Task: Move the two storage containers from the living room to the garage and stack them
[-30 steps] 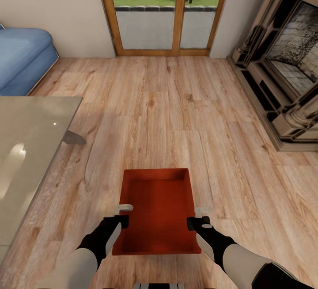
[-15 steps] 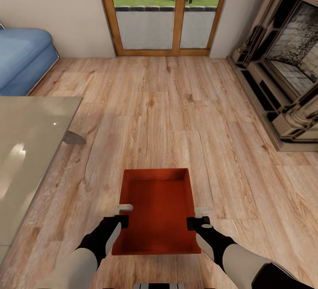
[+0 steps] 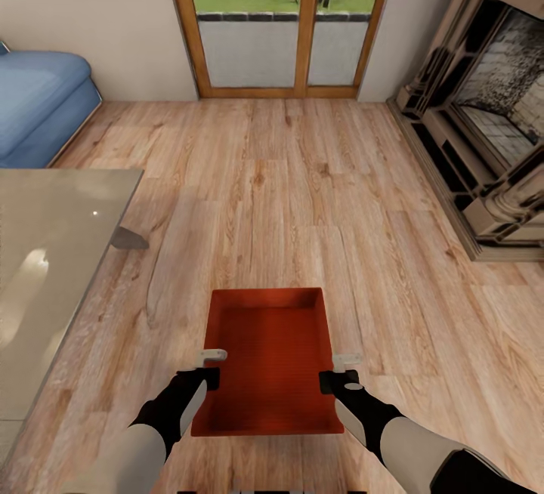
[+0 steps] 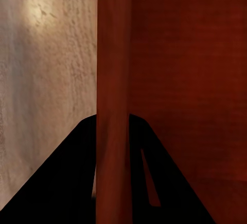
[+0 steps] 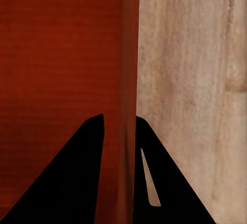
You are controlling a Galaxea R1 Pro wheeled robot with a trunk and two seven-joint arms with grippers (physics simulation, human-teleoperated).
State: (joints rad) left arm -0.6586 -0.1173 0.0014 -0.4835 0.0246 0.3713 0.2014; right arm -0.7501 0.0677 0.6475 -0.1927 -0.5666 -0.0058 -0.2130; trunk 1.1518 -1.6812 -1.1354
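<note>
Fingers of the left gripper [image 3: 210, 367] and right gripper [image 3: 341, 372] pinch opposite long walls of the storage container [image 3: 268, 358], its length running forward between them.

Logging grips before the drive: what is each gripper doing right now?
Left gripper: shut on the left wall of the orange-red rectangular topless storage container.
Right gripper: shut on the container's right wall.

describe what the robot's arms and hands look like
Both arms have pale grey-white forearm shells and black wrist sections. The left hand and right hand are black blocks with short light grey fingers. In the wrist views the fingers look like dark wedges. No cables or markings visible.
</note>
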